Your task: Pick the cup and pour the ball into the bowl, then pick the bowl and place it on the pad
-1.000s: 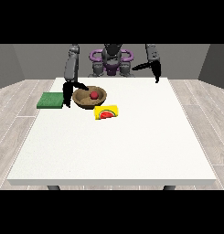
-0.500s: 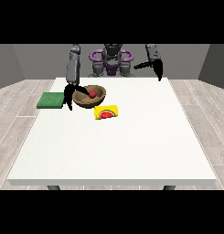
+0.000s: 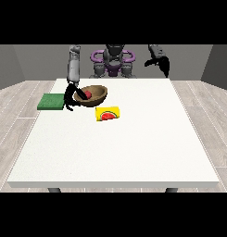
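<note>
Gripping the rigid brown bowl [image 3: 92, 95] by its pad-side rim near the counter's [image 3: 133, 148] far edge, the robot hand [image 3: 69, 98] likely carries a light but tippy load, the red ball [image 3: 87, 94] free to roll.

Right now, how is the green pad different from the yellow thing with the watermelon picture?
The green pad is plain green and lies at the table's edge, left of the bowl. The yellow thing is smaller, carries a red watermelon picture, and lies nearer the camera than the bowl. Both lie on the white table.
</note>
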Robot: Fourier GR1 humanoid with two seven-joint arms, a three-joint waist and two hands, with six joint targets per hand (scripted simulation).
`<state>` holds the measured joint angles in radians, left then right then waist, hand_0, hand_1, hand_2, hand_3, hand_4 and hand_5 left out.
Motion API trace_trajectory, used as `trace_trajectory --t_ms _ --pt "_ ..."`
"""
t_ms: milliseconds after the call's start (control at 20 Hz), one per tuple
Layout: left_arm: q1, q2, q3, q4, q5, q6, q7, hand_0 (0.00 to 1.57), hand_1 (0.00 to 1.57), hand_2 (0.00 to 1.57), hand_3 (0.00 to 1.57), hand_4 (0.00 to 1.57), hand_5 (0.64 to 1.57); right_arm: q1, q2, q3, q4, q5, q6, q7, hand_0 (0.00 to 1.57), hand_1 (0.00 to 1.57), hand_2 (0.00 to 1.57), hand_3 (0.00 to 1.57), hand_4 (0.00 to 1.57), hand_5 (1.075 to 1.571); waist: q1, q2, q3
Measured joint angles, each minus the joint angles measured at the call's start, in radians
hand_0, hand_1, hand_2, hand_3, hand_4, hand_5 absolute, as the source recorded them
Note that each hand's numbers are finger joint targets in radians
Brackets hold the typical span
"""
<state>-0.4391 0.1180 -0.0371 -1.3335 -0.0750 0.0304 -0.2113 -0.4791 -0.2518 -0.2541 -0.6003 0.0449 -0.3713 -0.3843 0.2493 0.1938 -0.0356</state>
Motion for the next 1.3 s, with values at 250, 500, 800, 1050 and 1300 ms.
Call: trace_trajectory --t_ms 250,500,800,1050,1300 --pt "0.053 0.028 0.063 0.104 0.033 -0.018 -0.034 0.00 0.00 0.00 0.00 0.99 1.419 -0.033 0.011 0.084 0.003 0.074 -0.044 0.262 1.57 1.57 1.57 0.97 0.82 1.564 -0.070 -0.108 0.0224" --pt "0.108 0.053 0.122 0.205 0.053 -0.017 -0.050 0.00 0.00 0.00 0.00 1.01 1.407 -0.116 -0.018 0.149 -0.042 0.114 0.013 0.518 1.57 1.57 1.57 0.78 0.82 1.568 -0.173 -0.228 0.0305" --pt "0.149 0.068 0.149 0.211 0.059 -0.018 -0.074 0.00 0.00 0.00 0.00 1.02 1.424 -0.106 -0.068 0.127 -0.111 0.083 0.093 0.597 1.57 1.57 1.57 0.75 0.79 1.570 -0.220 -0.241 0.0343" --pt "0.143 0.076 0.166 0.206 0.066 -0.026 -0.099 0.00 0.00 0.00 0.00 1.15 1.463 -0.097 -0.137 0.083 -0.148 0.050 0.162 0.599 1.57 1.57 1.57 0.68 0.79 1.570 -0.222 -0.194 0.0353" --pt "0.121 0.152 0.230 0.179 0.132 -0.101 -0.088 0.00 0.00 0.00 0.00 1.32 1.546 -0.063 -0.241 0.030 -0.127 0.031 0.225 0.528 1.57 1.57 1.57 0.00 0.92 1.571 -0.196 -0.147 0.0355"
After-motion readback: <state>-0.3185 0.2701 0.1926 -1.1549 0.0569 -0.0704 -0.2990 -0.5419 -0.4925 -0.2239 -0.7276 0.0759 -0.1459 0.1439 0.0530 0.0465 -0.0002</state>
